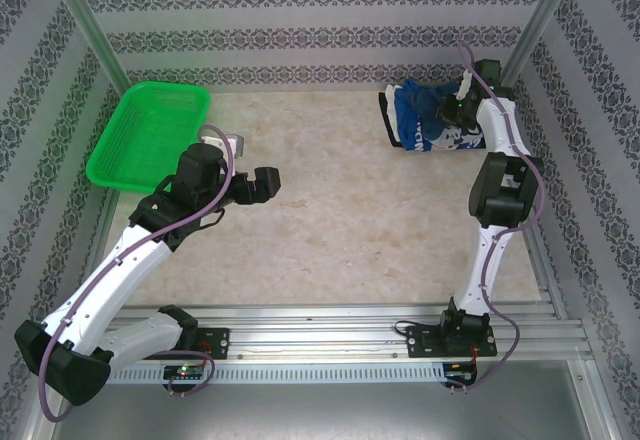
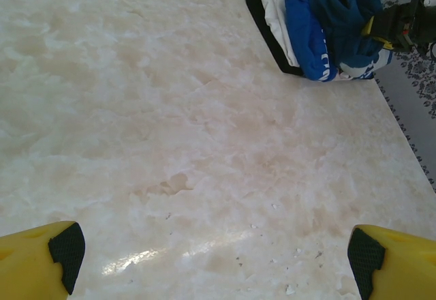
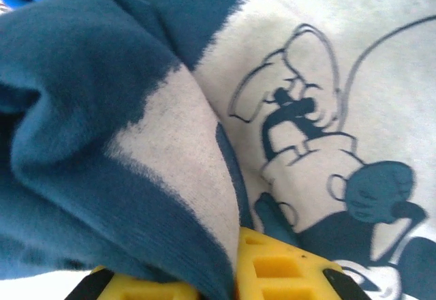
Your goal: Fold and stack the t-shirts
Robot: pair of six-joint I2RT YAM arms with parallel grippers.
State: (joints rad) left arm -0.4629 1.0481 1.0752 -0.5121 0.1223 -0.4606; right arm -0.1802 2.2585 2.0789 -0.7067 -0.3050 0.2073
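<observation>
1. Several t-shirts (image 1: 425,125) lie bunched in one heap in the far right corner of the counter (image 1: 340,230), about 1 o'clock from its middle.
2. The navy shirt (image 3: 75,109) sits on top, rumpled, with its white patch and cartoon print turned up. The blue shirt (image 2: 310,48) with white lettering lies under it, on the heap's 9 o'clock side.
3. The right fingers (image 1: 450,110) are down on the heap and clenched on a raised fold of the navy shirt. The fold drapes over their yellow tips.
4. The left fingers (image 1: 265,182) hang spread wide with nothing between them. They are over bare counter left of centre, well apart from the heap.
5. A green basket (image 1: 150,140) rests at about 10 o'clock, at the counter's far left edge.
</observation>
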